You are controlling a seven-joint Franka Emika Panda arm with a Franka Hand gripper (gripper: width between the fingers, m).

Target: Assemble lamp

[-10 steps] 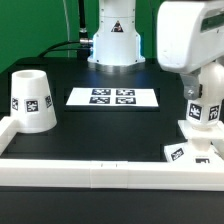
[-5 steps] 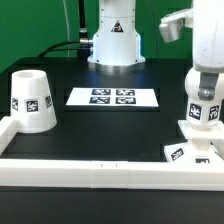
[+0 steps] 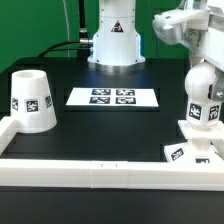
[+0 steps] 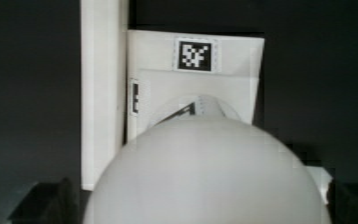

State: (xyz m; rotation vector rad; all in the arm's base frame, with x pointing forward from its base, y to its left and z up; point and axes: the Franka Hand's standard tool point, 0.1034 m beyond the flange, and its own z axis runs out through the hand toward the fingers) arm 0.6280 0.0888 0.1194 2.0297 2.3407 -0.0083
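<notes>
The rounded bulb (image 3: 203, 108) stands upright on the small square base (image 3: 194, 151) at the exterior view's right, against the rail. My gripper (image 3: 205, 70) hangs straight over the bulb's top. In the wrist view the bulb (image 4: 197, 165) fills the middle between my dark fingers (image 4: 44, 203), and the gripper (image 4: 197, 208) looks open, with a narrow gap on each side. The base (image 4: 194, 70) with its tag lies beneath. The cone shade (image 3: 30, 100) stands alone at the exterior view's left.
The marker board (image 3: 113, 97) lies flat in the middle of the black table. The long white rail (image 3: 100, 172) runs along the front and turns back at the left corner. The arm's base (image 3: 113, 45) stands behind the board.
My wrist has turned about its upright axis over the bulb, so the hand now shows a different side. The bulb's tag and the base have not moved.
</notes>
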